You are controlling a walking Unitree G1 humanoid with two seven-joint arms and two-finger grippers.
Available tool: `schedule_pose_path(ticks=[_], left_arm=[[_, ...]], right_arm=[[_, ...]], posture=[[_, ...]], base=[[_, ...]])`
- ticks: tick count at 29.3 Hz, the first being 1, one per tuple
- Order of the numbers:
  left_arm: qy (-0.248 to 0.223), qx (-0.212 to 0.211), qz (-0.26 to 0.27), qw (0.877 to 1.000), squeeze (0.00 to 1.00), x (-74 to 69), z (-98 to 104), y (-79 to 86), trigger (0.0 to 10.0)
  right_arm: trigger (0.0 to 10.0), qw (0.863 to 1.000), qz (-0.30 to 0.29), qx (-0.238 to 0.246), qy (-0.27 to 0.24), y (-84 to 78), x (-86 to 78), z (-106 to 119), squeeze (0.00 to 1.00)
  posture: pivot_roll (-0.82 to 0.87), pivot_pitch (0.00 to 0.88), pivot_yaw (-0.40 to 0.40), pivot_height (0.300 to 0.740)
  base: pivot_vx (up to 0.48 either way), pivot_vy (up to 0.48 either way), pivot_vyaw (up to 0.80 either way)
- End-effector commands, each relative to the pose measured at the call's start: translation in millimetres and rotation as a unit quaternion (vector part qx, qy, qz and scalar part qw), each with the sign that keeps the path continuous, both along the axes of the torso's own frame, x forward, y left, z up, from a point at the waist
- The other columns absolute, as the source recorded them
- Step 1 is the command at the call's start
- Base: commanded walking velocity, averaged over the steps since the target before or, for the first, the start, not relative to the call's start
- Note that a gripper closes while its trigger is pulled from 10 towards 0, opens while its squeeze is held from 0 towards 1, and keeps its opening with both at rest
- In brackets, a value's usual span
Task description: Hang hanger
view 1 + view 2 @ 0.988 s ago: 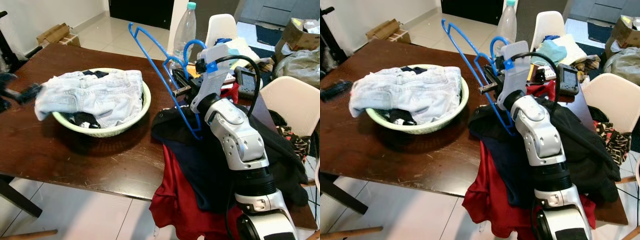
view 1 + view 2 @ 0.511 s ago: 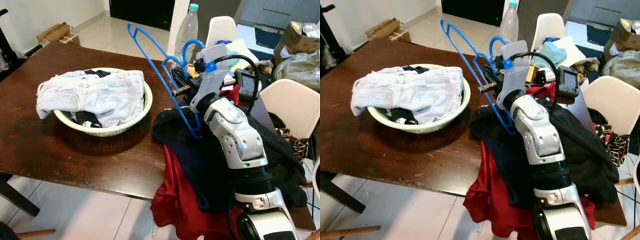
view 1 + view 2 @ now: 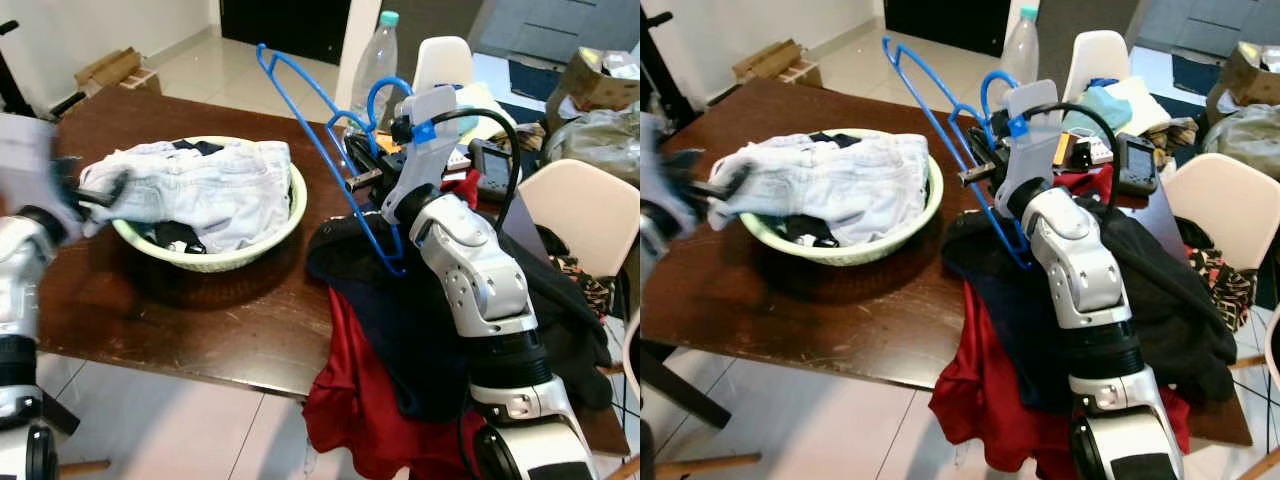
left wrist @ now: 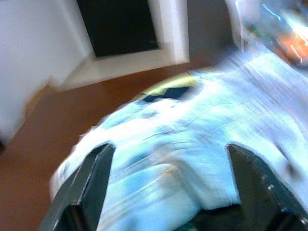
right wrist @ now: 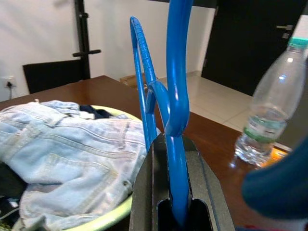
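- Blue plastic hanger (image 3: 330,150) stands tilted above the table (image 3: 200,310), one end pointing up toward the far side, its lower bend down by the dark clothes (image 3: 400,300)
- Right gripper (image 5: 175,192) is clamped on the hanger's stem just under the hook, fingers tight against the plastic; that grip near the hook probably keeps the hook free to catch on a rail
- In the right wrist view the stem runs straight up out of the closed fingers, so the hold looks centred and not likely to twist
- Left gripper (image 4: 168,192) reaches toward the jeans (image 3: 200,185) heaped on the basket (image 3: 250,258), fingers spread wide with denim between them; that view is blurred
- Jeans spill over the basket's near-left rim, which puts a loose edge within the left gripper's reach
- Dark clothes and a red cloth (image 3: 350,410) hang off the table's near-right edge beneath the right arm
- Bottle (image 3: 377,60) stands on the table's far side beyond the hanger, close enough that a swing of the hanger could knock it
- White chair (image 3: 590,200) sits to the right of the table
- No rail or rod can be made out, so hanging is not yet done; my guess is a garment goes on the hanger first
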State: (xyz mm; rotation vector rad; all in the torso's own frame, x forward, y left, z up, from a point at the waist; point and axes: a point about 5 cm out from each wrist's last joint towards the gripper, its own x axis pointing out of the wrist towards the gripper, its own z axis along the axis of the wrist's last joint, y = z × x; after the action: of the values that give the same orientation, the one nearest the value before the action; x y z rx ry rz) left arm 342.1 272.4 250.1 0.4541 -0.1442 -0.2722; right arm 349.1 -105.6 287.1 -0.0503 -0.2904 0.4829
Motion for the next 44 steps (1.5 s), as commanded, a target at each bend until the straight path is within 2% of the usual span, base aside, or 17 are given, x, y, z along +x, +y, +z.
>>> schedule_pose_path(ticks=[1, 7, 10, 19, 21, 22, 25, 26, 27, 29, 30, 37, 39, 40, 41, 43, 44], left_arm=[[0.014, 0.077, -0.043, 0.996, 0.0, -1.3, -6.0, -13.5, 10.0], [0.046, 0.177, -0.131, 0.974, 0.0, -0.8, -13.7, -44.6, 10.0], [0.099, 0.219, -0.204, 0.949, 0.0, -8.9, -25.0, -59.8, 10.0], [0.163, 0.236, -0.265, 0.921, 0.0, -19.8, -38.2, -65.3, 10.0], [0.208, 0.251, -0.277, 0.904, 0.0, -27.0, -47.3, -62.0, 10.0], [0.208, 0.251, -0.277, 0.904, 0.0, -27.0, -47.3, -62.0, 10.0], [0.289, 0.268, -0.286, 0.873, 0.0, -41.0, -63.2, -53.4, 10.0], [0.33, 0.271, -0.29, 0.856, 0.0, -49.7, -69.7, -49.1, 10.0], [0.33, 0.271, -0.29, 0.856, 0.0, -49.7, -69.7, -49.1, 10.0], [0.382, 0.275, -0.298, 0.831, 0.0, -62.5, -76.0, -44.7, 10.0], [0.39, 0.268, -0.308, 0.826, 0.0, -66.4, -75.5, -46.8, 10.0], [0.372, 0.232, -0.349, 0.828, 0.0, -71.7, -62.1, -60.8, 10.0], [0.311, 0.224, -0.345, 0.857, 0.0, -65.1, -41.9, -65.6, 10.0], [0.311, 0.224, -0.345, 0.857, 0.0, -65.1, -41.9, -65.6, 10.0], [0.275, 0.205, -0.337, 0.877, 0.0, -61.6, -27.5, -66.1, 10.0], [0.275, 0.205, -0.337, 0.877, 0.0, -61.6, -27.5, -66.1, 10.0], [0.249, 0.187, -0.334, 0.89, 0.0, -60.6, -16.5, -66.2, 10.0]], right_arm=[[10.0, 1.0, -0.01, 0.0, -0.01, -5.1, 0.4, 3.6, 0.0], [10.0, 1.0, -0.007, 0.0, -0.012, -3.1, 0.8, 5.0, 0.0], [10.0, 1.0, -0.006, 0.001, -0.014, -2.2, 0.2, 5.7, 0.0], [10.0, 1.0, -0.008, 0.001, -0.016, -3.6, -0.8, 6.2, 0.0], [10.0, 1.0, -0.009, 0.001, -0.016, -4.4, -1.0, 6.1, 0.0], [10.0, 1.0, -0.009, 0.001, -0.016, -4.4, -1.0, 6.1, 0.0], [10.0, 1.0, -0.011, 0.001, -0.015, -5.6, -0.9, 5.5, 0.0], [10.0, 1.0, -0.011, 0.001, -0.015, -6.2, -0.8, 5.4, 0.0], [10.0, 1.0, -0.011, 0.001, -0.015, -6.2, -0.8, 5.4, 0.0], [10.0, 1.0, -0.012, 0.001, -0.014, -6.8, -0.7, 5.5, 0.0], [10.0, 1.0, -0.013, 0.001, -0.014, -7.0, -0.6, 5.5, 0.0], [10.0, 1.0, -0.014, 0.001, -0.014, -7.4, -0.3, 5.3, 0.0], [10.0, 1.0, -0.015, 0.001, -0.013, -7.4, -0.2, 4.9, 0.0], [10.0, 1.0, -0.015, 0.001, -0.013, -7.4, -0.2, 4.9, 0.0], [10.0, 1.0, -0.015, 0.001, -0.012, -7.4, -0.2, 4.5, 0.0], [10.0, 1.0, -0.015, 0.001, -0.012, -7.4, -0.2, 4.5, 0.0], [10.0, 1.0, -0.015, 0.001, -0.012, -7.5, -0.2, 4.3, 0.0]], posture=[[0.15, 0.124, -0.1, 0.74], [0.15, 0.116, -0.098, 0.74], [0.15, 0.112, -0.093, 0.74], [0.14, 0.108, -0.089, 0.74], [0.14, 0.11, -0.088, 0.74], [0.14, 0.11, -0.088, 0.74], [0.14, 0.113, -0.09, 0.74], [0.14, 0.113, -0.09, 0.74], [0.14, 0.113, -0.09, 0.74], [0.14, 0.116, -0.089, 0.74], [0.14, 0.117, -0.089, 0.74], [0.14, 0.118, -0.088, 0.74], [0.14, 0.119, -0.086, 0.74], [0.14, 0.119, -0.086, 0.74], [0.14, 0.119, -0.086, 0.74], [0.14, 0.119, -0.086, 0.74], [0.14, 0.119, -0.086, 0.74]], base=[[0.0, 0.0, 0.0], [0.0, 0.0, 0.0], [0.0, 0.0, 0.0], [0.0, 0.0, 0.0], [0.0, 0.0, 0.0], [0.0, 0.0, 0.0], [0.0, 0.0, 0.0], [0.0, 0.0, 0.0], [0.0, 0.0, 0.0], [0.0, 0.0, 0.0], [0.0, 0.0, 0.0], [0.0, 0.0, 0.0], [0.0, 0.0, 0.0], [0.0, 0.0, 0.0], [0.0, 0.0, 0.0], [0.0, 0.0, 0.0], [0.0, 0.0, 0.0]])
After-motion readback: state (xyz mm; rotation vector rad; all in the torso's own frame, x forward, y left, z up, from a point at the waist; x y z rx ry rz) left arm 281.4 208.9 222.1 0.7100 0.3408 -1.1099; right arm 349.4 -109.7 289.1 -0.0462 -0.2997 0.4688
